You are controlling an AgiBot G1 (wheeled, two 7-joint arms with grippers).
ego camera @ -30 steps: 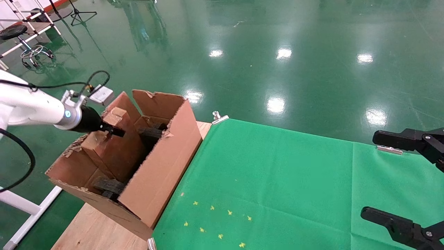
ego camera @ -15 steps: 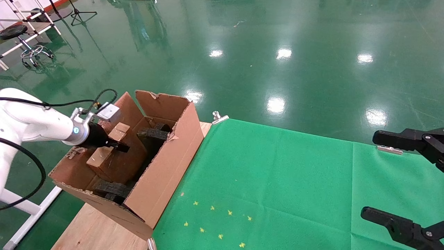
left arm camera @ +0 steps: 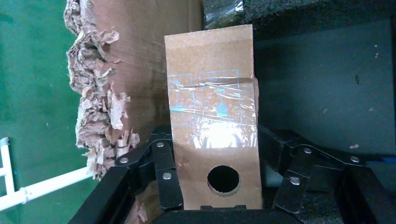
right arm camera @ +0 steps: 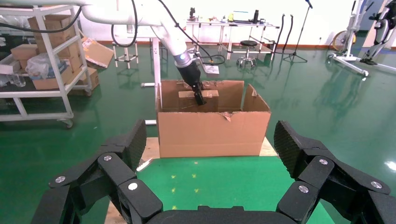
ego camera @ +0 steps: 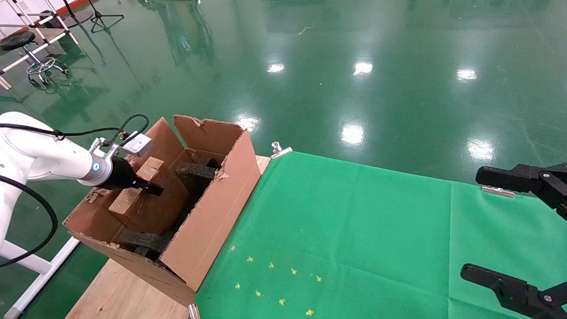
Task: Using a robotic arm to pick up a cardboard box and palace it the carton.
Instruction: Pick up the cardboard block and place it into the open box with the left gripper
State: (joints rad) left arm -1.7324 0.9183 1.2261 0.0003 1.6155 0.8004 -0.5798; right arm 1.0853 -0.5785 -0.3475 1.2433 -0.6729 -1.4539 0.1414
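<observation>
My left gripper [left arm camera: 212, 186] clamps the small brown taped cardboard box [left arm camera: 212, 116]; releasing tilted could wedge it on the big ragged-flapped carton's [ego camera: 208, 221] black foam [ego camera: 195, 175].

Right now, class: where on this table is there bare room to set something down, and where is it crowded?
Free: the green cloth between the carton and the open right gripper. Crowded: inside the carton, where the left gripper holds the cardboard box beside black foam.
</observation>
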